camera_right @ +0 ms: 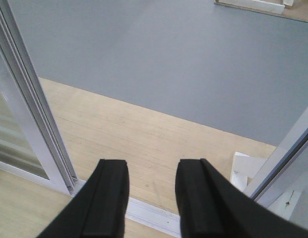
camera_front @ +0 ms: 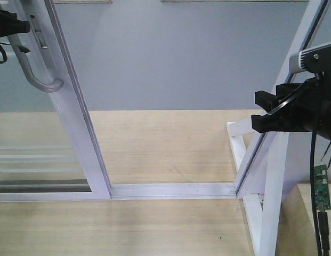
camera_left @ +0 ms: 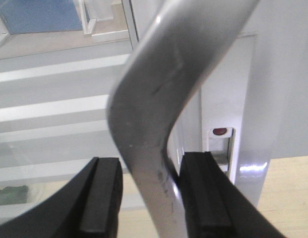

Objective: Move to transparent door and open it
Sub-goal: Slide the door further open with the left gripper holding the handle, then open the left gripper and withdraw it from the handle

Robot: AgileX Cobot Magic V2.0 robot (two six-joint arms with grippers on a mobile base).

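Now I am straddling the handle (camera_left: 149, 124) with the left gripper (camera_left: 150, 198), fingers spread, one touching; door (camera_front: 74, 117) slides sideways. Right gripper (camera_right: 151, 198) hanging spread, empty, well right of the handle.

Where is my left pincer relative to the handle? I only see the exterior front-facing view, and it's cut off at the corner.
Observer: The left pincer straddles the grey handle just below its bend; the right-hand pad touches it, with a small gap at the other.
Operator: What's behind the handle?
Observer: A slot in the white door frame showing a small red mark.
Operator: Is the right pincer holding anything?
Observer: No, the right pincer is open and empty, over the floor track.
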